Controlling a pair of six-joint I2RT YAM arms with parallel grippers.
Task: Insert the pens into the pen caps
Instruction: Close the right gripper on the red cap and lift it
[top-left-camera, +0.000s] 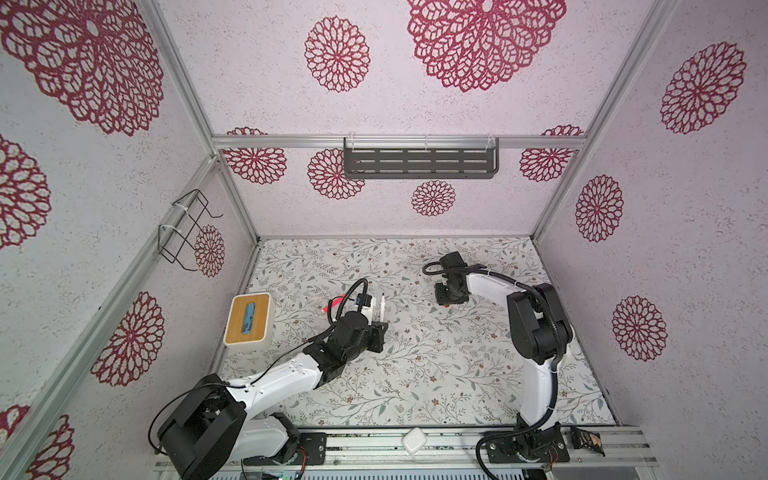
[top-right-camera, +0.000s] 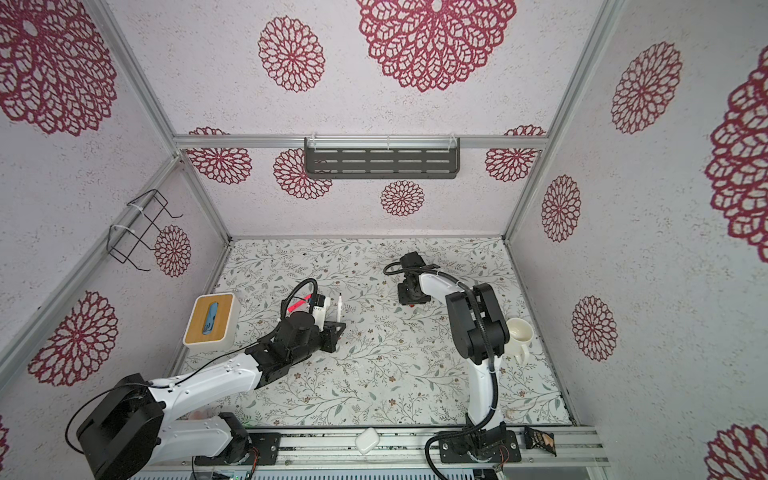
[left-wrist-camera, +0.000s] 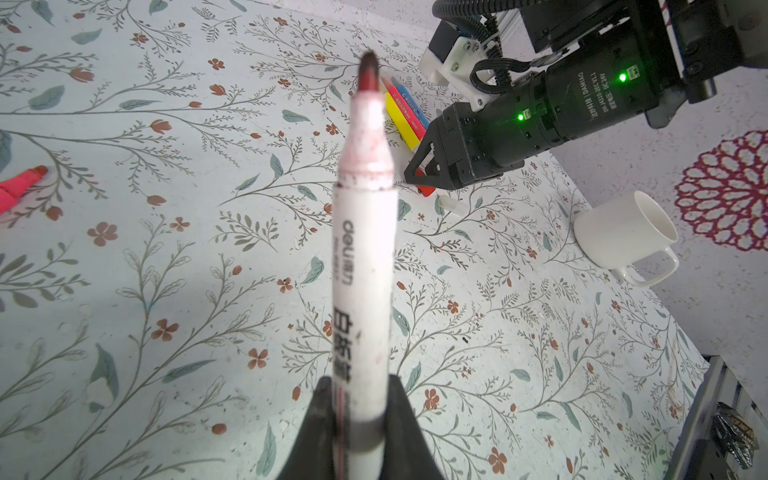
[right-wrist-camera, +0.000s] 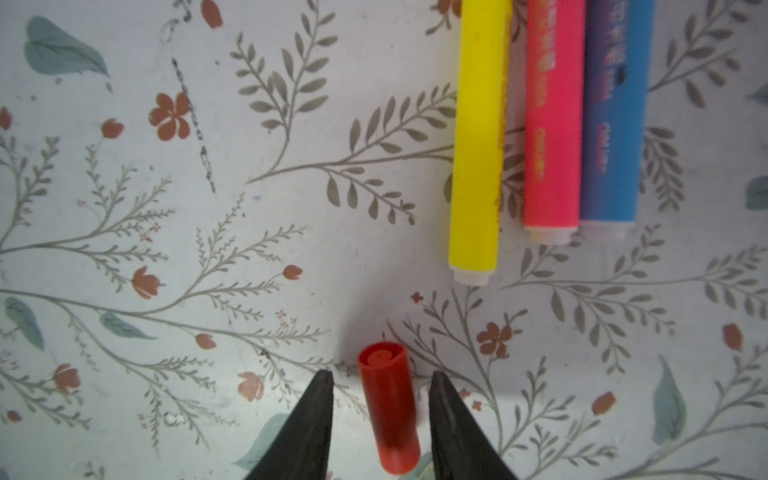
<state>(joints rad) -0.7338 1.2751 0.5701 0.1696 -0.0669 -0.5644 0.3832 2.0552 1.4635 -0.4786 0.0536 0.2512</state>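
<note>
My left gripper (left-wrist-camera: 360, 386) is shut on a white marker pen (left-wrist-camera: 365, 249) with a bare dark red tip, held above the table in both top views (top-left-camera: 381, 308) (top-right-camera: 339, 306). A red pen cap (right-wrist-camera: 388, 407) lies on the table between the fingers of my right gripper (right-wrist-camera: 380, 380), which is open with a gap on each side. Yellow (right-wrist-camera: 478, 145), pink (right-wrist-camera: 552, 124) and blue (right-wrist-camera: 613, 116) pens lie side by side just past it. A translucent cap (left-wrist-camera: 451, 205) lies near the right gripper. Another pink pen (left-wrist-camera: 20, 187) lies apart, behind the left arm (top-left-camera: 337, 300).
A white mug (top-right-camera: 519, 332) stands upright behind the right arm. A wood-topped box (top-left-camera: 248, 319) stands at the table's left edge. A small white case (top-left-camera: 413, 440) rests on the front rail. A dark shelf (top-left-camera: 419, 162) hangs on the back wall.
</note>
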